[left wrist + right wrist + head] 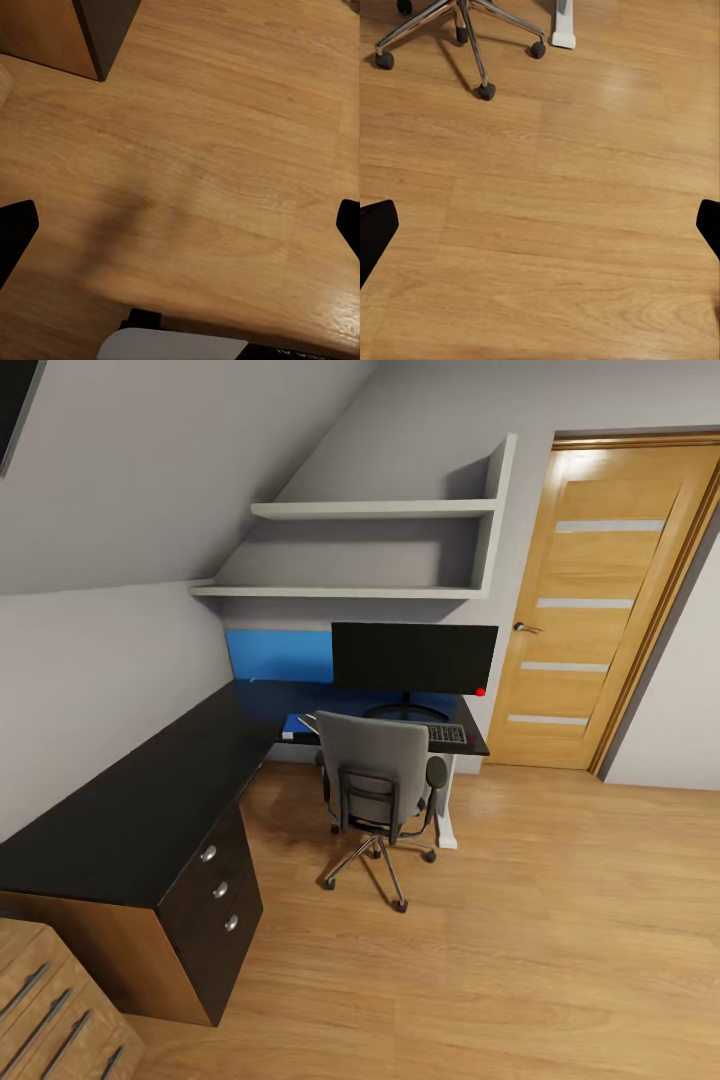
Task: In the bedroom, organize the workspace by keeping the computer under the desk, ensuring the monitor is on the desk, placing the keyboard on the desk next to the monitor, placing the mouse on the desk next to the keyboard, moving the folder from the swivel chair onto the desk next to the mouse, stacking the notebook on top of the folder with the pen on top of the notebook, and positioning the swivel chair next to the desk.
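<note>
Much bare floor (560, 920) beside desk (120, 810)

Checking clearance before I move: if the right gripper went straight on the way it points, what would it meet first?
Probably the bare wooden floor: the right gripper points down at it, open. The swivel chair base lies off that line.

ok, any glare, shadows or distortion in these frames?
Head view: wide-angle bending of the door frame, bright patch at the door's top. Left wrist view: soft dark shadow on the floor. Right wrist view: pale glare patch on the floor, chair base sharp.
</note>
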Robot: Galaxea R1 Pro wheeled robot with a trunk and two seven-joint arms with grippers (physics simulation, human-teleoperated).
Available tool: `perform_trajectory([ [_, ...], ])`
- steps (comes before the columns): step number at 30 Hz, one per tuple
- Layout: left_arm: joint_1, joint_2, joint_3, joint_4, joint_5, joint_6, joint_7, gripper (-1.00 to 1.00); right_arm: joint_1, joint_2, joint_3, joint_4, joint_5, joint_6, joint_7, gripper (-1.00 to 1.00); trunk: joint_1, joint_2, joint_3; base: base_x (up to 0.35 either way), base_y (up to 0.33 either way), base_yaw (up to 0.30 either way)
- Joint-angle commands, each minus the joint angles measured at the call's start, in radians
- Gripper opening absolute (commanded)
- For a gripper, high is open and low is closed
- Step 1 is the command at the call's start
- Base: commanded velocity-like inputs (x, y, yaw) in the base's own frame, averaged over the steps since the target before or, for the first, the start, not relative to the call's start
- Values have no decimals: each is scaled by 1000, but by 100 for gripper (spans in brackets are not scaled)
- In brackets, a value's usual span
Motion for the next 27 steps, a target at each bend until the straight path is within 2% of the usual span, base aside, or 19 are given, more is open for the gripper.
perform_trajectory([
  [1,-1,0,8,0,-2,-2,-5,100,-1,1,9,2,-10,-4,0,100,0,-1,-1,0,0,0],
  [27,-1,0,7,0,-2,-2,-5,100,-1,1,9,2,-10,-4,0,100,0,-1,-1,0,0,0],
])
